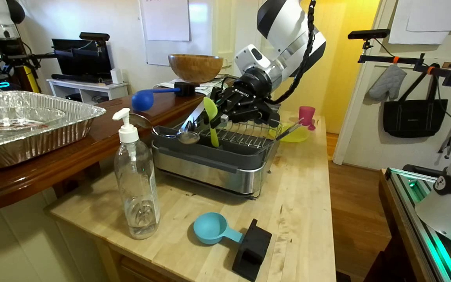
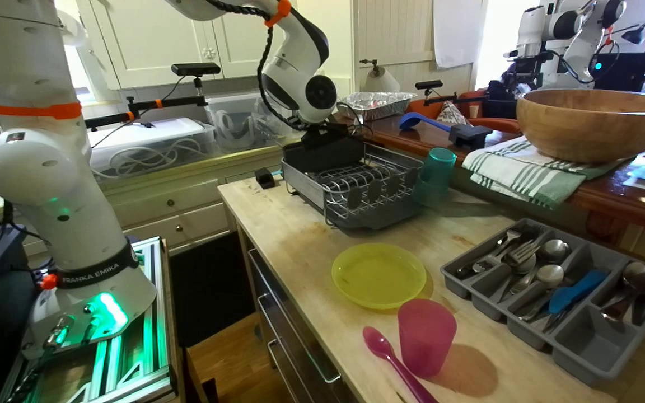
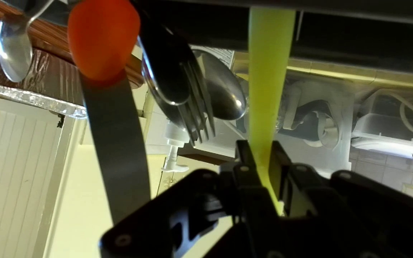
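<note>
A: Where do we find the green utensil (image 3: 268, 79)?
B: Between the fingers of the claw (image 3: 259, 147), closed narrowly on its stem; the lower end stands inside the caddy (image 1: 241, 156).
A: What failure might we expect?
B: We judge that a tilted lift could snag that end on the caddy's rim or knock the nearby fork (image 3: 196, 102), twisting the slender stem loose.

Exterior views face the dish rack (image 1: 213, 175) from opposite ends.

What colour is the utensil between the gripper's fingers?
Lime green; the utensil shows best in an exterior view.
</note>
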Motion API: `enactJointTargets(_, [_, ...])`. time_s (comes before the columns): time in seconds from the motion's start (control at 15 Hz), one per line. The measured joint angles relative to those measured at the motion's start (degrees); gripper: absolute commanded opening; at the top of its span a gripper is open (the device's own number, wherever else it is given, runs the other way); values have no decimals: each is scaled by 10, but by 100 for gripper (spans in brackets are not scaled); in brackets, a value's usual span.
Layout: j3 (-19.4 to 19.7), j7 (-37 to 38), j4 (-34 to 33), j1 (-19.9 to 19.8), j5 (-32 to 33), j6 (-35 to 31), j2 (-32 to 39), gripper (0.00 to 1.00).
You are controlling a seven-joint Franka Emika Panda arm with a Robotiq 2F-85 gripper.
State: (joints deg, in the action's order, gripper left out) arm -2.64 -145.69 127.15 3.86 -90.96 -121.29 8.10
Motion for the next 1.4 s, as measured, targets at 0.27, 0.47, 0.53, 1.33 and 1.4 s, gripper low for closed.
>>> enactJointTargets(0.27, [0,-1,-12,0,-2,-1,13,4])
enactJointTargets(0.47, [0,-1,-21,0,-2,-4,21,41])
enactJointTargets(0.53, [0,-1,-24,0,-2,-5,24,42])
enactJointTargets(1.33, [0,-1,-29,1,-2,-10,22,100])
enactJointTargets(1.4, [0,1,-29,1,-2,-10,20,100])
